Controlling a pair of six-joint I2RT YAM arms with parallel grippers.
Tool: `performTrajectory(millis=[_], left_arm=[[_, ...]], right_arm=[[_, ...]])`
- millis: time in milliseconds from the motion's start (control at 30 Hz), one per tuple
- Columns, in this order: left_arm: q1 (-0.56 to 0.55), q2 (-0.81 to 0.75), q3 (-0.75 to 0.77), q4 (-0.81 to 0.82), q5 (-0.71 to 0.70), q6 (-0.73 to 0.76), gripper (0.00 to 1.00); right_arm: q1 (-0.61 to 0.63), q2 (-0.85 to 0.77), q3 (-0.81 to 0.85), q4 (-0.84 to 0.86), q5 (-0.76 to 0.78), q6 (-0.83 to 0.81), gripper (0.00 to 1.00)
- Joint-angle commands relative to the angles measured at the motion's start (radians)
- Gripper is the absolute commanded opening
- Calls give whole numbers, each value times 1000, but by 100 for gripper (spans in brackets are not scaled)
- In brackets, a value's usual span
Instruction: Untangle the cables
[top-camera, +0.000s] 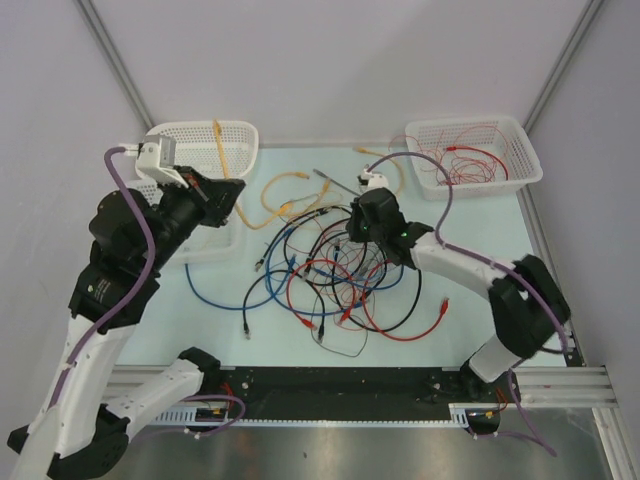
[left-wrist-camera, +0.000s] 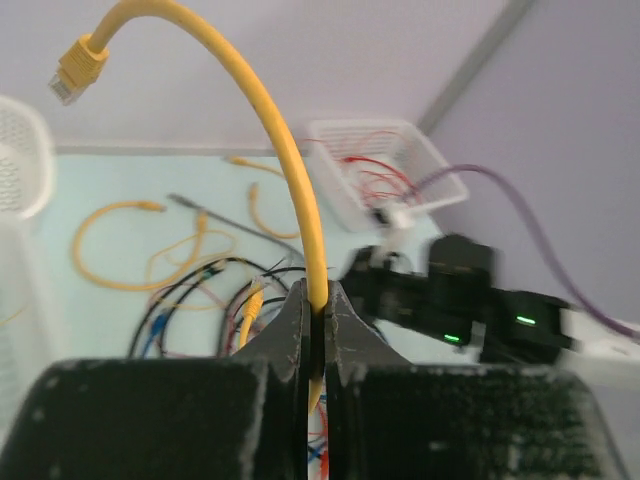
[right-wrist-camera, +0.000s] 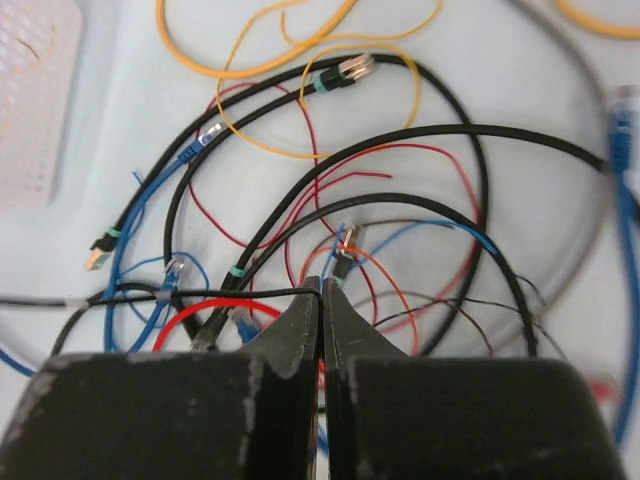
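The yellow cable (left-wrist-camera: 298, 185) disappears low between the fingers of my left gripper (left-wrist-camera: 318, 295), and the right arm (left-wrist-camera: 455, 295) behind is blurred. At my right gripper (right-wrist-camera: 320, 290) I cannot tell whether any wire is pinched.

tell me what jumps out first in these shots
A knot of black, red and blue cables sprawls across the table, with the right claw shut above it. The left claw pinches a yellow cable that arches up, its plug in the air. A white basket at the far right corner holds loose red wires.
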Motion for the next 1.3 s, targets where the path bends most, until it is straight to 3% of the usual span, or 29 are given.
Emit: performTrajectory(millis=[0,233,467,567,600,700,733,1067,1267], left_arm=[[21,23,31,-118,-306,86,0],[131,69,53,-145,-357,122,0],[160,110,74,-141,-351,128,0],[208,118,42,-135,-329,113,0],[223,119,31,-126,-322,106,0],[277,122,-11,-103,-319,90,0],[291,136,-28,-96,-322,83,0],[541,318,-188,45,-283,-101,0],[574,426,-191,98,-363,-139,0]], right_arm=[[-3,-227,-66,-143,97,58,0],[-59,-396,-94,-283,140,88,0],[-66,-405,-123,-253,-7,73,0],[-38,-390,-123,-253,-12,67,38],[-17,-396,-123,-251,0,62,57],[17,-437,-123,-236,30,47,77],[20,-463,-123,-230,24,45,80],[45,-566,-106,-231,-45,58,78],[57,-569,-112,-265,-32,47,77]])
